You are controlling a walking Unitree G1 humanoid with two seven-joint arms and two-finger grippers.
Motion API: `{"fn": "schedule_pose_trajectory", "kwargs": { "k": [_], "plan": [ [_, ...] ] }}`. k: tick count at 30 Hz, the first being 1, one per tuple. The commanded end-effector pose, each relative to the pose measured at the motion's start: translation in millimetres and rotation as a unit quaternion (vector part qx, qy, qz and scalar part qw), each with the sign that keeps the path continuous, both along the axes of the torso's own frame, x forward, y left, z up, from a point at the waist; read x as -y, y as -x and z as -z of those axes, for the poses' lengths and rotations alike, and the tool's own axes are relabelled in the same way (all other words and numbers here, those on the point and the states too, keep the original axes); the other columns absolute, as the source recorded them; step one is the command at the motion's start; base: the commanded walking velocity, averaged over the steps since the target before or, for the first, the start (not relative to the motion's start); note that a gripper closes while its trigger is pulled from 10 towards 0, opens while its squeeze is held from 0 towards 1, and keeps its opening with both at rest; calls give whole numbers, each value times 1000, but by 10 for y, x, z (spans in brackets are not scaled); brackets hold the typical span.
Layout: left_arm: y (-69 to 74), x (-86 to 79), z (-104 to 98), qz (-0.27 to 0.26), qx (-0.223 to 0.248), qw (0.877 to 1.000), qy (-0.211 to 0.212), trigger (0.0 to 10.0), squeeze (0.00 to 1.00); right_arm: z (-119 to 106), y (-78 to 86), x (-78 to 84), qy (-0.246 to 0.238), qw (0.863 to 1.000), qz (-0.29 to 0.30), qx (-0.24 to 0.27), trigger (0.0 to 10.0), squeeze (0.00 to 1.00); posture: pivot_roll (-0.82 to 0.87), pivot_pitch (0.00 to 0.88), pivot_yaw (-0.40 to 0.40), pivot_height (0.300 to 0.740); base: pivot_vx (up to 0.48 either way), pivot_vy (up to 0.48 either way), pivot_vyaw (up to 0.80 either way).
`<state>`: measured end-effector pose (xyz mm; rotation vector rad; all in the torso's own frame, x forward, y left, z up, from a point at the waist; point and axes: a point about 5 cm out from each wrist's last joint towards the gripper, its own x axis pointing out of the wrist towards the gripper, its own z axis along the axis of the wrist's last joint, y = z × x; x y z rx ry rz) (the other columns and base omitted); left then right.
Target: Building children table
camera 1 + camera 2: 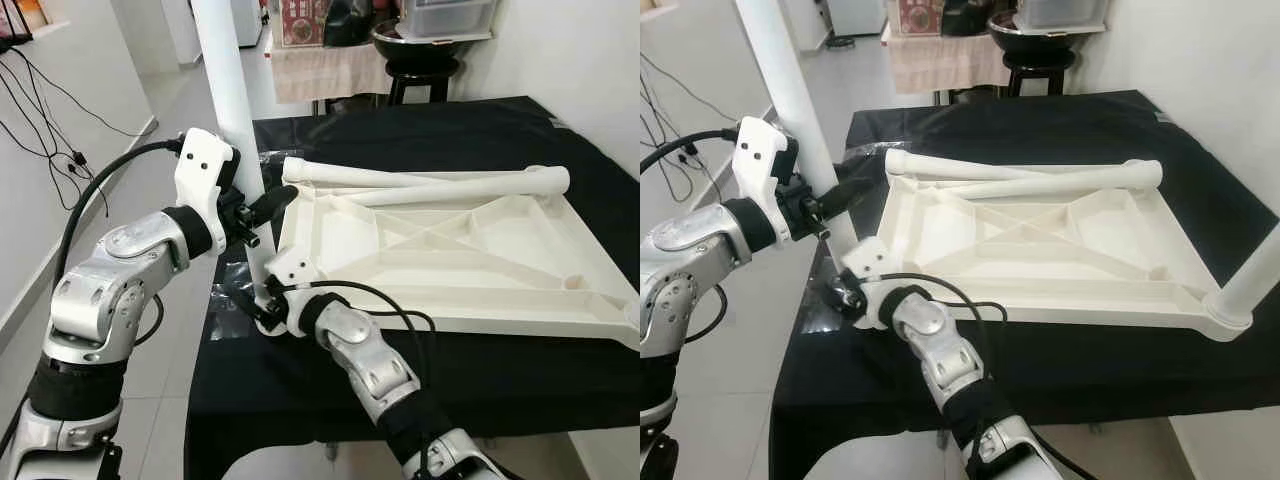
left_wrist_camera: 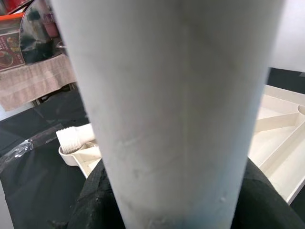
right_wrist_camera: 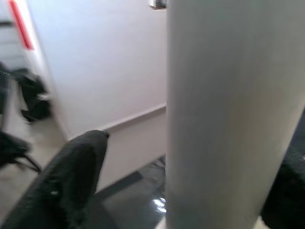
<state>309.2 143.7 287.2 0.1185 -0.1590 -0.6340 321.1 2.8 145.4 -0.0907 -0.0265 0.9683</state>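
- Tiled floor, pale walls, and a table under a black cloth (image 1: 480, 130); behind it a black stool (image 1: 415, 75) and a beige-draped stand (image 1: 320, 70).
- Upside down on the cloth, a white plastic tabletop (image 1: 450, 255), ribbed underside up, reaching almost to the cloth's left edge.
- Across the tabletop's far edge, two loose white legs (image 1: 440, 182), lying at a slight angle to each other, one threaded end near the far-left corner.
- Upright at the near-left corner of the tabletop, a tall white leg (image 1: 232, 110), rising out of the top of the head views.
- At the near-right corner, seen from the right eye, another standing leg (image 1: 1255, 275) in its socket.
- Left gripper (image 1: 262, 208) at mid-height of the tall leg, black fingers (image 2: 95, 191) pinching the tube from both sides.
- Right gripper (image 1: 268, 300) low down by the same leg's base, at the corner socket; fingers (image 3: 71, 181) spread on either side of the tube, whether pressing on it cannot be told.
- Clear plastic wrap (image 1: 228, 285) crumpled on the cloth just left of that corner.
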Motion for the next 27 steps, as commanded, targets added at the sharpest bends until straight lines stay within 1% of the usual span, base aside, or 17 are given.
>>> {"fn": "schedule_pose_trajectory", "kwargs": {
  "k": [1,2,4,5,6,7,9,14,15,18,19,23,27],
  "plan": [
    [1,-33,-2,-14,5,1000,-11,0,0,-164,-22,-13,-26,996,-82,18,10000,1000,-7,37,38,740,0,0,0],
    [2,-33,-5,-13,5,1000,-12,0,0,-216,-59,89,-20,990,-134,32,10000,1000,-4,38,38,740,0,0,0],
    [2,-33,-5,-13,5,1000,-12,0,0,-216,-59,89,-20,990,-134,32,10000,1000,-4,38,38,740,0,0,0],
    [2,-33,-7,-13,5,1000,-12,0,0,-250,-75,158,-14,985,-165,40,10000,745,-4,38,38,740,0,0,0],
    [3,-34,-9,-13,6,1000,-12,0,0,-284,-151,222,-6,984,-171,41,10000,0,-4,39,39,740,0,0,0],
    [3,-34,-9,-13,6,1000,-12,0,0,-284,-151,222,-6,984,-171,41,10000,0,-4,39,39,740,0,0,0],
    [8,-32,-8,-12,5,1000,-12,0,0,-322,-260,268,-1,987,-158,33,10000,0,-1,40,39,740,0,0,0],
    [22,-26,-5,-11,5,1000,-12,0,0,-334,-316,258,5,988,-155,25,10000,0,5,45,38,740,0,0,0],
    [37,-25,-3,-10,4,1000,-13,0,0,-323,-332,221,11,986,-163,17,6784,0,12,50,37,740,0,0,0],
    [42,-25,-3,-9,4,1000,-14,0,0,-318,-333,210,13,986,-167,15,6784,0,12,50,37,740,0,0,0],
    [49,-27,-5,-9,4,1000,-14,0,0,-311,-330,200,12,984,-176,13,0,0,14,59,37,740,0,0,0],
    [59,-33,2,-10,2,1000,-14,0,0,-293,-315,187,9,982,-191,8,0,0,16,61,36,740,0,0,0],
    [60,-34,6,-11,1,1000,-14,0,0,-281,-319,193,7,981,-193,6,0,0,15,63,36,740,0,0,0]
  ]
}}
